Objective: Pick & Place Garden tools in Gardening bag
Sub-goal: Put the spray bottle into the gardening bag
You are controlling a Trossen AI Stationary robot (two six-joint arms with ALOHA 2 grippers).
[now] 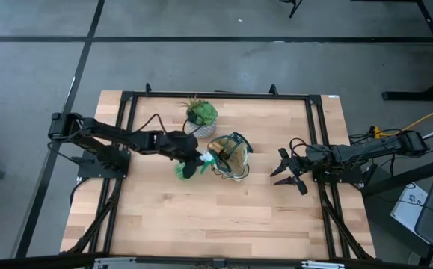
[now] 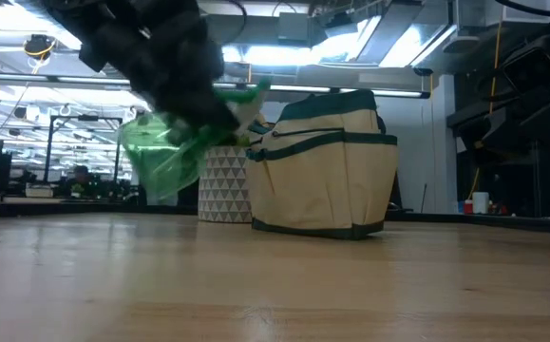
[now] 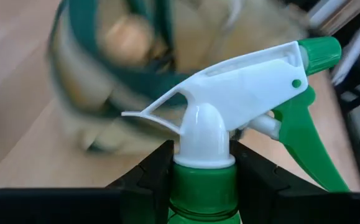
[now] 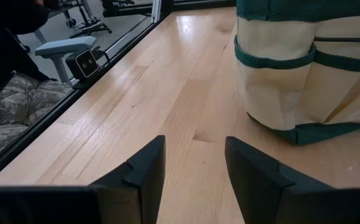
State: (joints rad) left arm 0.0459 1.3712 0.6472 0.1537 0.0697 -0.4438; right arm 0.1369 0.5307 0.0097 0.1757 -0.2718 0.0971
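Observation:
The tan gardening bag (image 1: 229, 155) with dark green trim stands upright on the table's middle; it also shows in the low view (image 2: 327, 161). My left gripper (image 1: 194, 162) is shut on the translucent green spray bottle (image 2: 161, 157), which is tilted and lifted beside the bag's left side. The bottle's white and green trigger head (image 3: 248, 93) points toward the bag. My right gripper (image 1: 287, 173) is open and empty, to the right of the bag. The trowel, fork and pruner do not show plainly. My left gripper pinches the spray bottle's neck (image 3: 203, 171), at the green collar just under the white trigger head, between its two fingers (image 3: 152, 174). The bottle is lifted clear of the table and tilted, its body hanging away from the bag.
A potted green plant (image 1: 200, 116) in a white patterned pot (image 2: 222, 185) stands just behind the bag, toward the far edge. The near half of the table (image 1: 216, 217) is bare wood. Metal frame rails (image 1: 126, 97) run along the table's sides.

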